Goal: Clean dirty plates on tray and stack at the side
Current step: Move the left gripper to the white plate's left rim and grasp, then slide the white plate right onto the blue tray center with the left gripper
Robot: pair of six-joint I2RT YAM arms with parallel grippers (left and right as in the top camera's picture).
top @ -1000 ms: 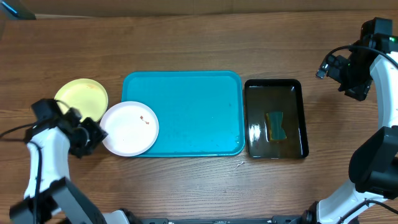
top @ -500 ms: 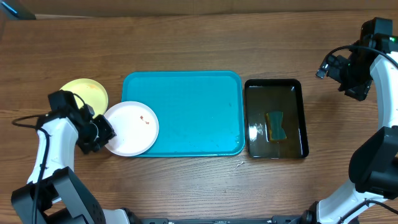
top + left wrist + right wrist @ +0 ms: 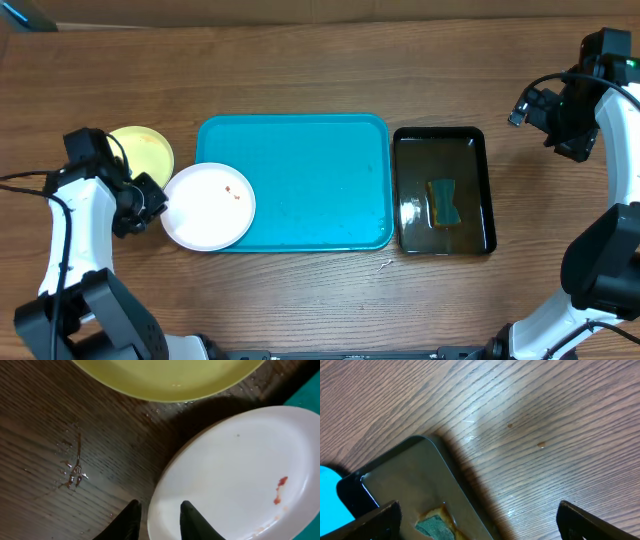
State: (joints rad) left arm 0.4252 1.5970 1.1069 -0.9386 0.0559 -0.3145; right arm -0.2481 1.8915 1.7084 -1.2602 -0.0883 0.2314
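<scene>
A white plate (image 3: 208, 206) with a small red smear (image 3: 231, 190) lies half on the left edge of the turquoise tray (image 3: 300, 180) and half on the table. A pale yellow-green plate (image 3: 148, 150) lies on the wood just behind it. No second white plate shows. My left gripper (image 3: 150, 203) is at the white plate's left rim. In the left wrist view its fingers straddle the rim of the white plate (image 3: 235, 470), one finger (image 3: 131, 521) over the wood and one over the plate, with gaps showing. My right gripper (image 3: 528, 106) is open and empty, high over the right side.
A glossy black tray (image 3: 442, 135) holding water and a green sponge (image 3: 445, 200) stands right of the turquoise tray, and also shows in the right wrist view (image 3: 395, 475). Water drops lie on the wood near the yellow-green plate (image 3: 170, 380). A small scrap (image 3: 385, 265) lies in front of the trays.
My left gripper came in to the white plate's left rim, then shifted slightly toward the back. The plates and the right arm have not moved.
</scene>
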